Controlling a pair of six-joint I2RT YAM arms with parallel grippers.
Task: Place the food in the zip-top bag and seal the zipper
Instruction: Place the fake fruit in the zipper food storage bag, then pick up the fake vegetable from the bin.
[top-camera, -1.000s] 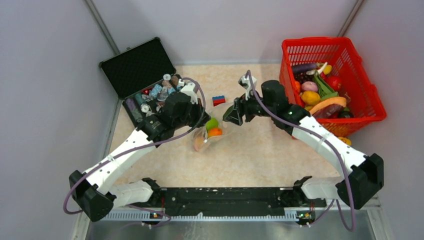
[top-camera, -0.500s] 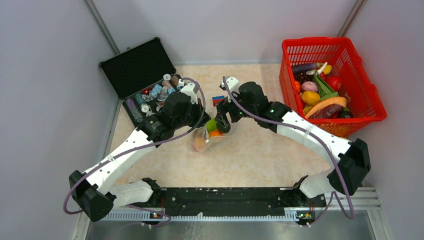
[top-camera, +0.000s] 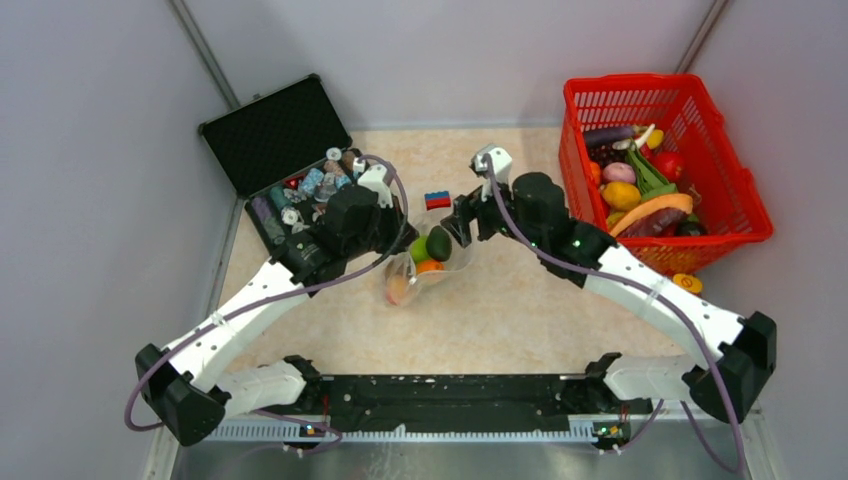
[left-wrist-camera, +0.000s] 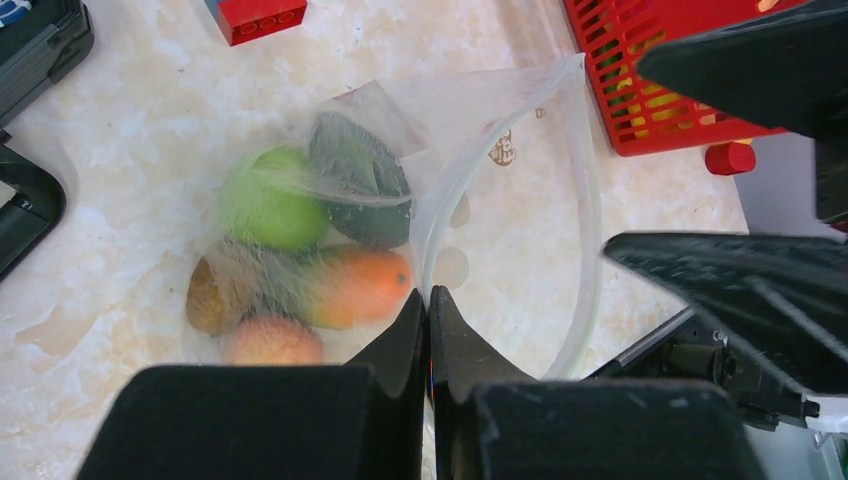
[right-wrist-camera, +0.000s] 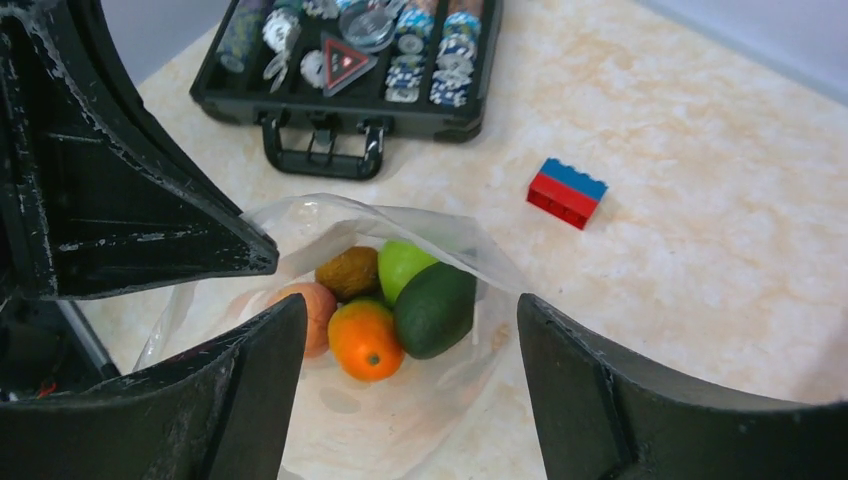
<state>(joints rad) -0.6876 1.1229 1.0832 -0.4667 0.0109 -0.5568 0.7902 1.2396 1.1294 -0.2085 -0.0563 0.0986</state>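
Note:
The clear zip-top bag (top-camera: 425, 268) lies mid-table with its mouth held open. My left gripper (top-camera: 397, 238) is shut on the bag's rim; in the left wrist view its fingertips (left-wrist-camera: 428, 300) pinch the film beside the whitish zipper (left-wrist-camera: 596, 215). Inside lie food pieces: a green round fruit (left-wrist-camera: 265, 200), a dark green piece (right-wrist-camera: 435, 310), an orange one (right-wrist-camera: 365, 340), a brown one (right-wrist-camera: 347, 272) and a peach one (left-wrist-camera: 270, 340). My right gripper (top-camera: 458, 228) hangs open just above the mouth, with nothing between its fingers (right-wrist-camera: 250, 380).
A red-and-blue toy brick (top-camera: 437, 200) lies behind the bag. The open black case (top-camera: 280, 140) of small bottles and discs stands at the back left. The red mesh basket (top-camera: 735, 225), with more toy food, stands at the right, and an orange piece (top-camera: 688, 283) lies beside it.
My right gripper reached over the bag's mouth, opened, left the dark green piece inside and drew back to the right. The left gripper kept hold of the rim.

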